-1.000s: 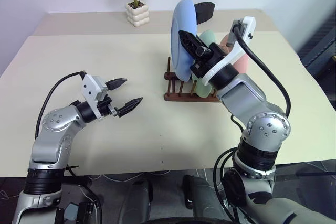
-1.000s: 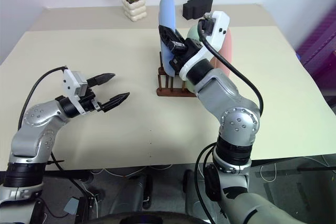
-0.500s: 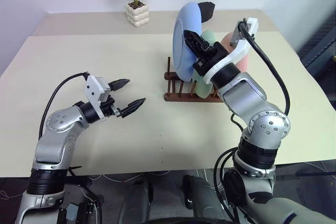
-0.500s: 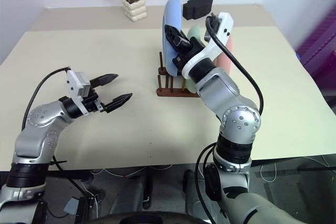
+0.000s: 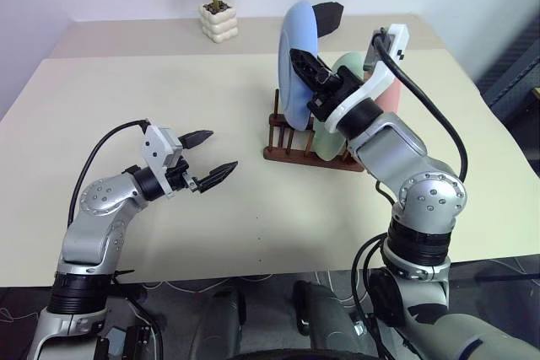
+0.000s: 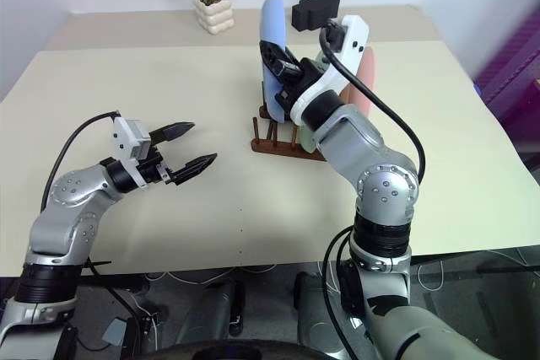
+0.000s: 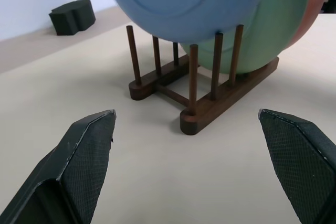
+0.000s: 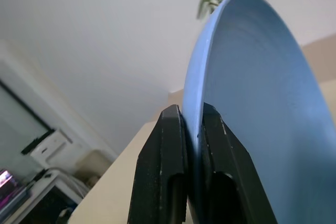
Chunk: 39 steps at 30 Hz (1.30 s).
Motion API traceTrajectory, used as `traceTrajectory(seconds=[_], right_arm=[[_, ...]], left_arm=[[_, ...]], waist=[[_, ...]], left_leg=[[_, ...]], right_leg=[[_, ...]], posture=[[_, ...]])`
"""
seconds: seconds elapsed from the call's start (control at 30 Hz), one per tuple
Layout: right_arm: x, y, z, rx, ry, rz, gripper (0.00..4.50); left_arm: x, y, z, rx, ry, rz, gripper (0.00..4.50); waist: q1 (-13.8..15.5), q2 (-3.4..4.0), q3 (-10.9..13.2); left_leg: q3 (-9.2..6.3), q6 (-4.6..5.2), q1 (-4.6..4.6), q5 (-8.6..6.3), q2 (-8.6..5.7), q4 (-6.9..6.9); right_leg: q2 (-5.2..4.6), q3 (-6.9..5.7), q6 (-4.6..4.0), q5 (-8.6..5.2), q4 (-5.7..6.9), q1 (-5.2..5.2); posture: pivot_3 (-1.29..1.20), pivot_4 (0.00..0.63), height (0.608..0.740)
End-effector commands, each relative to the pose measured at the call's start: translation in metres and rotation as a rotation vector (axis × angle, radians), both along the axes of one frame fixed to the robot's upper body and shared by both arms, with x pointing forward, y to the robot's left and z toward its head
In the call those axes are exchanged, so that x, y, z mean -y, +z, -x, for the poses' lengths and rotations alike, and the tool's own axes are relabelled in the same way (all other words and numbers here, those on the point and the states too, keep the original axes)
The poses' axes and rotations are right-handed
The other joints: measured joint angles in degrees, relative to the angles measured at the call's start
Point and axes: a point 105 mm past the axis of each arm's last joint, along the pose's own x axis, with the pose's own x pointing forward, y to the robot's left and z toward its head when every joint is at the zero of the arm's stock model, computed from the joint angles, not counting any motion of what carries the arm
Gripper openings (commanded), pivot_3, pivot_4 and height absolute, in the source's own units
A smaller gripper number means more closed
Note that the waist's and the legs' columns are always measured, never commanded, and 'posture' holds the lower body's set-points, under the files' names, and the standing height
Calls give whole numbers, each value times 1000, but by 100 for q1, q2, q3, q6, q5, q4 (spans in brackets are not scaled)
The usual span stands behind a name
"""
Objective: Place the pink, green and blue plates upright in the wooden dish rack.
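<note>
Right gripper [image 8: 191,145] clamped on rim of blue plate [image 5: 297,56], fingers pinching edge from both sides. Blue plate upright at left end of wooden dish rack [image 5: 299,151], lower edge among pegs. Green plate [image 7: 268,35] stands just behind it in rack, pink plate [image 7: 315,3] behind that. Left gripper [image 5: 208,156] spread wide, empty, hovers above cream table [image 5: 126,90], well apart from rack. Potted plant [image 5: 218,6] at far edge.

Rack [image 5: 308,151] right of centre on the table [image 5: 126,90], three plates [image 5: 297,65] on edge in it, side by side. Potted plant [image 5: 218,14] behind, to the left. Dark block [image 5: 329,14] just behind the plates.
</note>
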Motion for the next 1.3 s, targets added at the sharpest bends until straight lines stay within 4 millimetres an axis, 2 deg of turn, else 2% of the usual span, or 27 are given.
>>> traceTrajectory(seconds=[0.03,0.27,0.43,0.9,1.3], right_arm=[[-4,26,18,145,33,-11,0],[-6,34,21,145,23,-84,0],[4,21,8,-3,-80,-159,0],[3,7,7,-129,-109,-222,0],[-3,20,14,-48,-75,-201,0]], left_arm=[[2,9,4,52,-12,-1,4472],[3,7,5,49,-15,1,4472],[3,6,5,48,-15,-1,4472],[3,5,3,45,-19,-8,4472],[2,4,3,48,-16,-13,4472]], waist=[[1,0,0],[3,0,0],[2,0,0],[2,0,0],[-2,1,0]], left_leg=[[0,0,-3,0,0,0],[1,0,-12,0,0,1],[1,0,-19,0,0,1],[0,0,-21,0,2,0],[0,0,-22,0,2,0]], right_leg=[[0,0,0,0,0,-2],[0,0,2,1,0,-12],[-1,0,11,7,2,-21],[0,0,1,1,1,-23],[0,0,-1,0,1,-23]], posture=[[0,150,740],[0,150,740],[0,150,740],[0,150,740],[0,150,740]])
